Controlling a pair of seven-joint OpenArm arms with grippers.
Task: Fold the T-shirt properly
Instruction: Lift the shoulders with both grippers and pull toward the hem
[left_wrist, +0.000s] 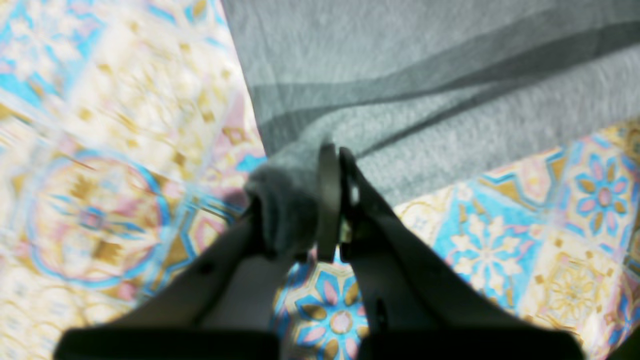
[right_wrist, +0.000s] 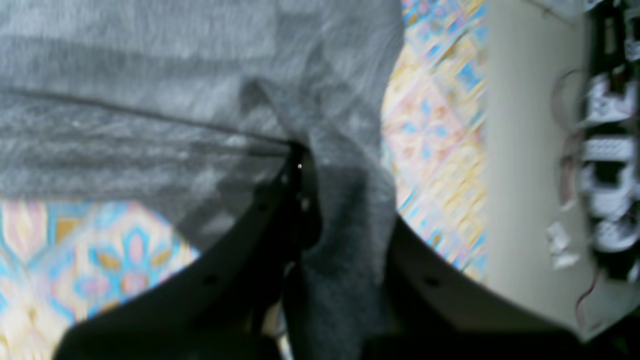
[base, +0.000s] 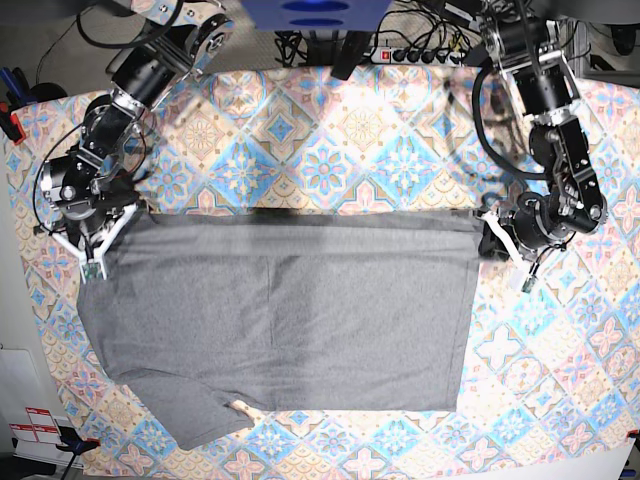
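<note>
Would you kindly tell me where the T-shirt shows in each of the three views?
Left wrist: T-shirt fills upper right, corner pinched in the left pincer.
Right wrist: upper left and centre, draped over the right pincer.
Base: centre, far edge lifted by both pincers.
Shared landmark: the patterned tablecloth beneath.

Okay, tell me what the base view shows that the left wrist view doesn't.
Only the base view shows the whole T-shirt partly lifted off the tablecloth, a sleeve at its lower left corner, and both arms, with the right tool at the far edge's other corner. Only the left wrist view shows close up the left tool shut on a bunched corner of fabric. Both show the grey shirt, the patterned cloth and the left tool at the shirt's edge.
</note>
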